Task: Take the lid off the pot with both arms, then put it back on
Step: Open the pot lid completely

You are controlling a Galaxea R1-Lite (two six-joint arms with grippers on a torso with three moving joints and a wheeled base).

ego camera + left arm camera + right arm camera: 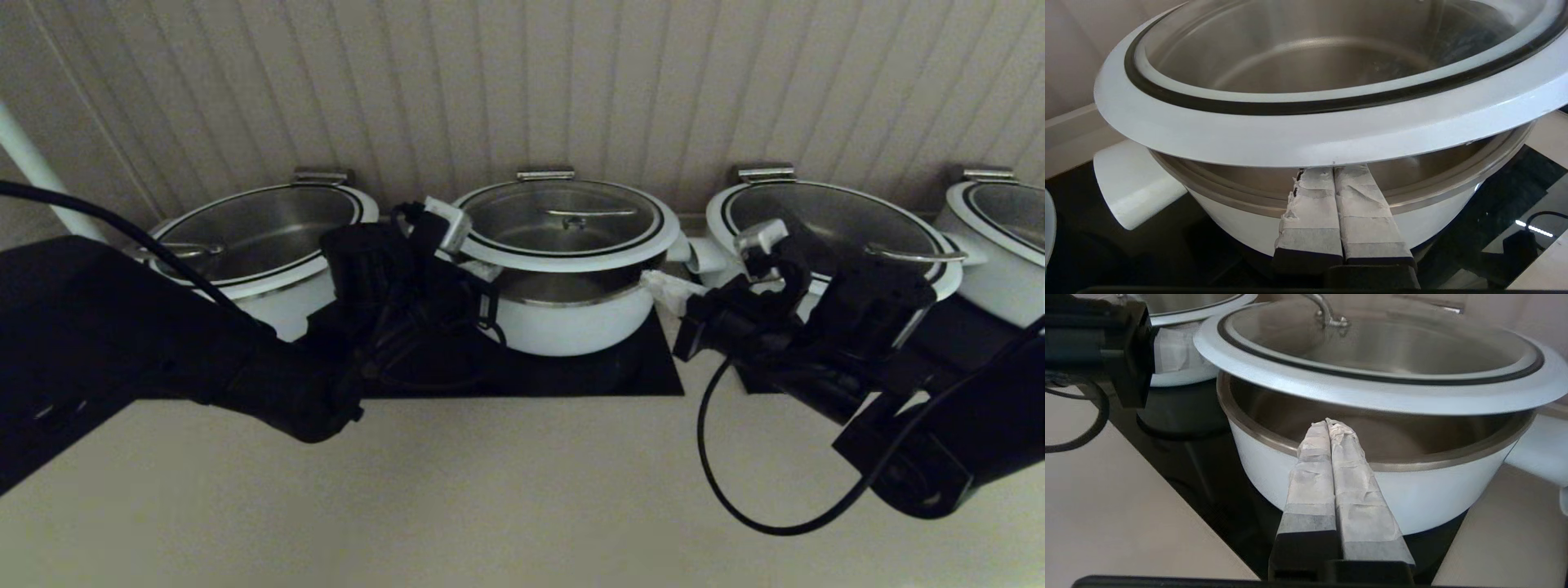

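The lid (571,249), glass with a white rim and a steel bar handle (589,213), hangs level a little above the pot (571,322), with a gap showing the steel lining. My left gripper (480,271) is shut, its taped fingertips tucked under the lid's left rim (1306,139); the tips (1334,169) touch the rim's underside above the pot (1241,220). My right gripper (663,290) is shut too, its tips (1327,424) just under the lid's right rim (1372,392), over the pot's edge (1433,494).
Wider white pots with lids stand left (261,237), right (824,220) and far right (996,229). The pot sits on a black cooktop (629,371) against a panelled wall. Its stub handles show in the wrist views (1135,183) (1539,445). A beige counter (522,490) lies in front.
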